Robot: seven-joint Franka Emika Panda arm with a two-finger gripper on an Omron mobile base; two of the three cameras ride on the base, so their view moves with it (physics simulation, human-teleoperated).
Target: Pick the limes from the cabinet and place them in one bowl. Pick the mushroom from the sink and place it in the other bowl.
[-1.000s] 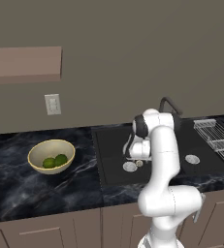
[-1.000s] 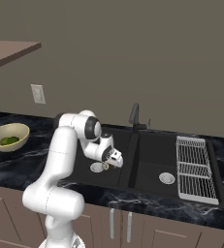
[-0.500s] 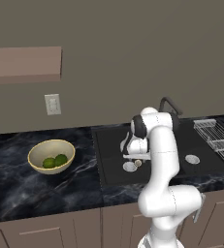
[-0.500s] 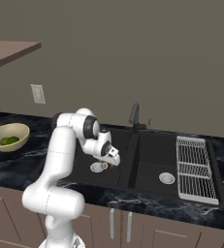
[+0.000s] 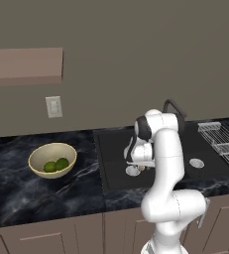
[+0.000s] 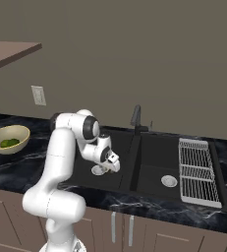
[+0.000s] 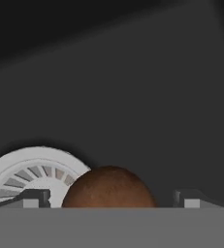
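Step in hand: the arm is working on the mushroom half of the task, reaching down into the left basin of the sink [image 5: 116, 144] for the pick.

Limes: both limes [image 5: 56, 165] are lying together in the pale yellow bowl [image 5: 39, 154] on the dark counter [image 5: 17, 193], well apart from the sink, so that half of the task is looking done (the cabinet [image 5: 24, 64] above is showing nothing on it from these angles).

Mushroom: in the hand view the brown cap of the mushroom [image 7: 109, 187] is sitting low between the two finger tips [image 7: 33, 197], just beside the round silver drain [image 7: 28, 172]; in the left base view it is a small pale speck on the basin floor next to that drain.

Gripper: the gripper [image 6: 111, 165] is hanging just over the basin floor with its jaws standing wide apart, one on each side of the cap, and is gripping nothing.

Contact: I cannot tell whether the finger tips are touching the mushroom or the basin floor.

Next move: judging from this, the fingers are needing to close on the cap and lift it clear of the basin (a small round thing like this may be slipping or rolling toward the drain if pinched off-centre).

After that: the mushroom is going to the bowl.
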